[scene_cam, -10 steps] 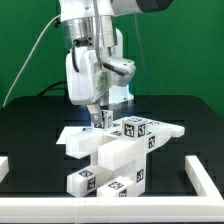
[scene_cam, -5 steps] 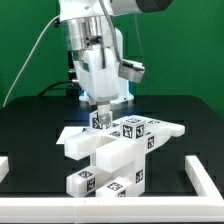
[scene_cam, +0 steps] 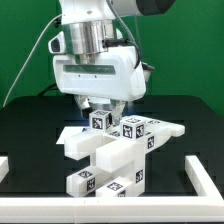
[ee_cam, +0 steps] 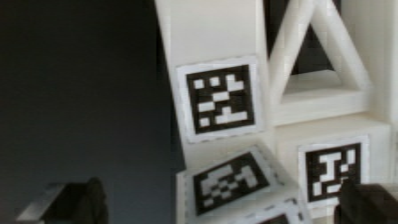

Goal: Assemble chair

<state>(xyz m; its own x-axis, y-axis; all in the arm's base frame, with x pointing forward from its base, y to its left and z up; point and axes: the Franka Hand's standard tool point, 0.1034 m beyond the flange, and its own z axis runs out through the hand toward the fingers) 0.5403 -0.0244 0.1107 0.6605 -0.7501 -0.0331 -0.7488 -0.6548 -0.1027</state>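
No brand names or readable writing showed anywhere; the only markings were black-and-white square tags on the chair (scene_cam: 118, 150) parts, patterns not decodable as text. The chair parts sat stacked mid-table on the black table (scene_cam: 30, 125), a flat panel low at the exterior view's left and tagged blocks piled toward the right. The gripper (scene_cam: 99, 110) hung just above the topmost tagged block (scene_cam: 99, 121); the fingers were mostly hidden under the wide white wrist housing, so I could not tell whether it was touching the block, but it was open. In the wrist view a tagged post (ee_cam: 221, 98) and an X-braced piece (ee_cam: 324, 60) filled the right part of the frame, cut off at the edges, blurry; dark fingertips (ee_cam: 71, 203) showed apart at the corners. A white border frame (scene_cam: 205, 180) was cropped by the picture edge.
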